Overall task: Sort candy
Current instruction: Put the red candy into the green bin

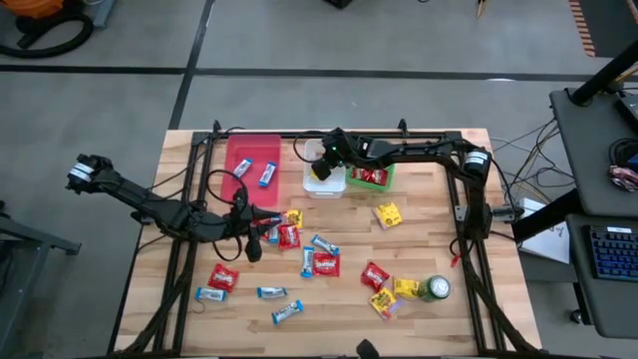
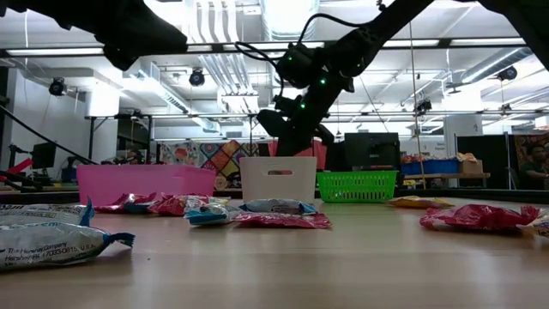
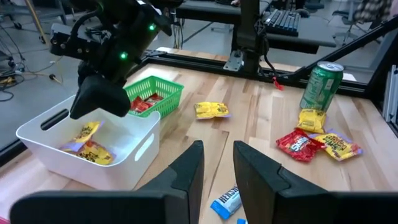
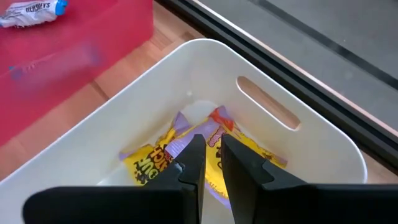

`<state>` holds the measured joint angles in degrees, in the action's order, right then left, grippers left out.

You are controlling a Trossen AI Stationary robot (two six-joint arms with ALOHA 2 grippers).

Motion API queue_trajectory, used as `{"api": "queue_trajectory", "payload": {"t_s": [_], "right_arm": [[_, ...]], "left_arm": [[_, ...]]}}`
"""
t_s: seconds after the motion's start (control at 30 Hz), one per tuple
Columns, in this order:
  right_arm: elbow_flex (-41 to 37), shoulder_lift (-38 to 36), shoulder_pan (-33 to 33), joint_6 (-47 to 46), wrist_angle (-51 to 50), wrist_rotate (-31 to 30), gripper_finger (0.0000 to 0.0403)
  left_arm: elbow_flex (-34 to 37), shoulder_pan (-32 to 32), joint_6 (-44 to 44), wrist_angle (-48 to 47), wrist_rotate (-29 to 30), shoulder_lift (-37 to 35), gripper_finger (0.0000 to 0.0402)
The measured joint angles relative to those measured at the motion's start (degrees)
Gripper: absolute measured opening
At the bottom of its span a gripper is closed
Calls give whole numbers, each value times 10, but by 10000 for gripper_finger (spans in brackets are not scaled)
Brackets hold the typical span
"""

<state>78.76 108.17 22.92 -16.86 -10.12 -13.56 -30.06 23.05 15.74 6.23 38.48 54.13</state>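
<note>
Candy lies scattered on the wooden table: red packets (image 1: 326, 264), yellow packets (image 1: 388, 214) and blue-and-silver bars (image 1: 287, 312). My right gripper (image 4: 211, 158) hangs over the white bin (image 1: 325, 182), its fingers a narrow gap apart with nothing between them; yellow packets (image 4: 180, 152) lie on the bin's floor below. My left gripper (image 3: 217, 168) hovers above the candy at the table's left middle (image 1: 264, 227), open by a narrow gap and empty, with a blue bar (image 3: 227, 202) on the table beneath it.
A pink bin (image 1: 251, 160) at the far left holds blue bars. A green basket (image 1: 371, 178) to the right of the white bin holds red packets. A green drink can (image 1: 434, 289) stands near the front right among yellow and red packets.
</note>
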Motion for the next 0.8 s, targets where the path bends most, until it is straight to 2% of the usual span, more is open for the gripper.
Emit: {"api": "queue_trajectory", "payload": {"t_s": [0.17, 0.33, 0.43, 0.63, 0.8], "right_arm": [[0, -21, -1, -14, -9, 12, 45], [0, -74, -20, 12, -42, 128, 45], [0, -108, -47, 29, -78, 169, 44], [0, -165, -125, 44, -169, 166, 43], [0, -183, -193, 40, -199, 164, 43]], "left_arm": [[0, 0, 10, -3, -2, 0, 72], [0, 0, 72, -52, -37, 0, 72], [0, 0, 124, -93, -70, 3, 72], [0, 1, 225, -168, -138, 31, 72], [0, 4, 347, -269, -171, 68, 72]]}}
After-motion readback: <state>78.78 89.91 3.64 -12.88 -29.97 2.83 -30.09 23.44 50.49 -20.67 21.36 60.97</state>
